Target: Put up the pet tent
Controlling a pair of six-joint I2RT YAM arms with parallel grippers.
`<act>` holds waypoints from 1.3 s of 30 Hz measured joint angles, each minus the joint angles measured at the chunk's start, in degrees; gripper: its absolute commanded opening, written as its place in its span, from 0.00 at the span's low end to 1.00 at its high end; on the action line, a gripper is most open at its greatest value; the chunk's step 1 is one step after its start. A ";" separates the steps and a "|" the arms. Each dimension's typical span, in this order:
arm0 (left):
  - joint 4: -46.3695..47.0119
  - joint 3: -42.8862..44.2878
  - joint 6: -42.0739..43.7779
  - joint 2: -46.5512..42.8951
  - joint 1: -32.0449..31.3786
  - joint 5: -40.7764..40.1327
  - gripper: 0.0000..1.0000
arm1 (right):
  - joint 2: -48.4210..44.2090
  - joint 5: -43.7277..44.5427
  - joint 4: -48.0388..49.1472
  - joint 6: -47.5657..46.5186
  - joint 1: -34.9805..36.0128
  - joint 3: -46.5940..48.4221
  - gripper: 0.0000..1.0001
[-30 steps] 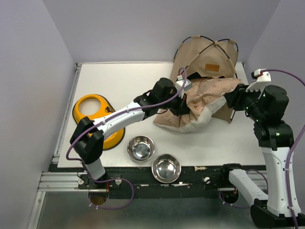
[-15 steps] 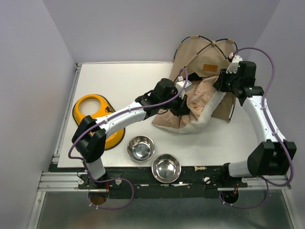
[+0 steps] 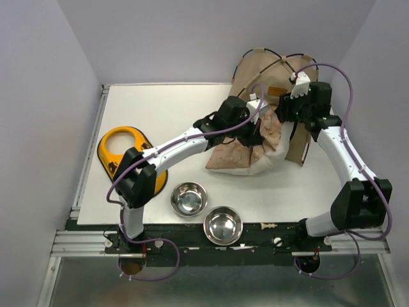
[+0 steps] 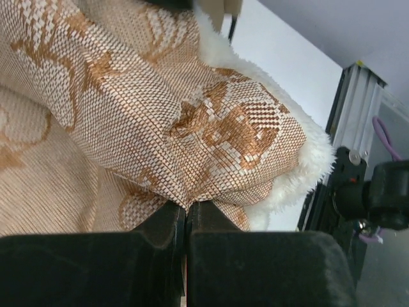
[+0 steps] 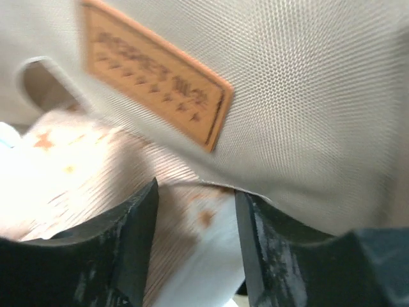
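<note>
The pet tent [image 3: 275, 67] is tan fabric with thin black crossing poles and stands at the table's back right corner. Its brown label patch [image 5: 153, 77] fills the upper part of the right wrist view. A woven tan cushion [image 3: 246, 153] with a white fleece edge [image 4: 307, 160] lies in front of the tent, partly lifted toward its opening. My left gripper [image 4: 186, 208] is shut on a pinched fold of the cushion's woven cover [image 4: 192, 115]. My right gripper [image 5: 195, 198] is open at the tent's lower front edge [image 5: 307, 96], just above the cushion.
An orange bowl stand [image 3: 124, 157] sits at the left of the white table [image 3: 166, 109]. Two steel bowls [image 3: 189, 198] [image 3: 222, 225] stand near the front edge. Grey walls close in the back and both sides, tight behind the tent.
The right arm swung in from the far right to the tent's front edge. The left gripper pulled the cushion slightly back toward the tent opening.
</note>
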 measured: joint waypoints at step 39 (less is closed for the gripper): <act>-0.24 -27.26 9.77 -17.46 3.17 -9.57 0.99 | -25.49 -13.11 -44.02 -30.38 -6.29 -2.75 0.79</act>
